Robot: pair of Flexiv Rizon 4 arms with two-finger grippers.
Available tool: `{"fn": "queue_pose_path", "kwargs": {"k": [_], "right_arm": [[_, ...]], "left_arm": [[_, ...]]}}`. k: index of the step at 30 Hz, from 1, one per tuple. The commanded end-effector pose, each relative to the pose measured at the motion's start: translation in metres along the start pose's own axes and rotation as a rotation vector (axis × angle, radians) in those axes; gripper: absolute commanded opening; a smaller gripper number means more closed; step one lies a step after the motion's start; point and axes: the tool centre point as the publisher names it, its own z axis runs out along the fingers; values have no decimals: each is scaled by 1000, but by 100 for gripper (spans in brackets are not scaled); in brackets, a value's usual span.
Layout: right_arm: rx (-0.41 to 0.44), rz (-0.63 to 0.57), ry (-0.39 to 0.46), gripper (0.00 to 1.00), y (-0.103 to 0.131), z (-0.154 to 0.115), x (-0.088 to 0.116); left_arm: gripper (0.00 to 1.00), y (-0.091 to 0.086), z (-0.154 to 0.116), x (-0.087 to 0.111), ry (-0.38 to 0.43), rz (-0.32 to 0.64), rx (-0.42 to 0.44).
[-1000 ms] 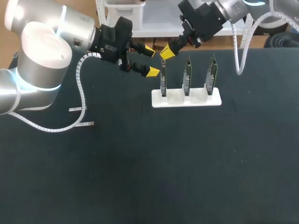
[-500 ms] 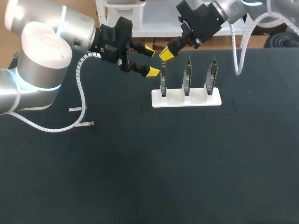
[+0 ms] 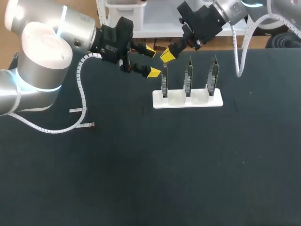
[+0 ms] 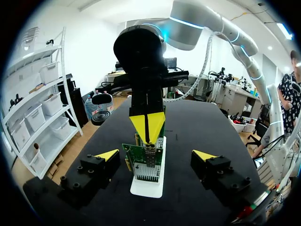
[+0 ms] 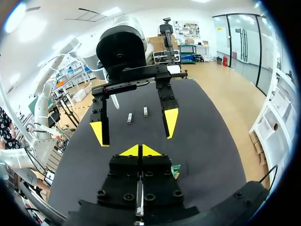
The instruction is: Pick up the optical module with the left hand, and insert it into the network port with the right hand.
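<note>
Head view shows you the left gripper [image 3: 149,61] spread wide and holding nothing, just beside the nearest circuit board [image 3: 164,82] in the white stand [image 3: 188,101]. Your right gripper [image 3: 167,53] hangs above that board, tips pressed together with nothing between them. Two optical modules [image 3: 78,110] lie flat on the black table [image 3: 164,165], well apart from both grippers. Print on the boards is too small to read.

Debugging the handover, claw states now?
Left claw: open, empty.
Right claw: shut, nothing visible in it.
</note>
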Motion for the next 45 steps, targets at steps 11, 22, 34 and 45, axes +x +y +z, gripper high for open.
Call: {"fn": "queue_pose_path", "kwargs": {"k": [11,22,34,45], "right_arm": [[-10,14,-1,0,-4,2,4],[-17,27,-5,0,-4,3,7],[-26,38,-2,0,-5,5,9],[-29,46,7,0,-5,7,12]], "left_arm": [[100,1,1,-1,5,-1,3],[100,1,1,-1,5,-1,3],[100,1,1,-1,5,-1,3],[100,1,1,-1,5,-1,3]]}}
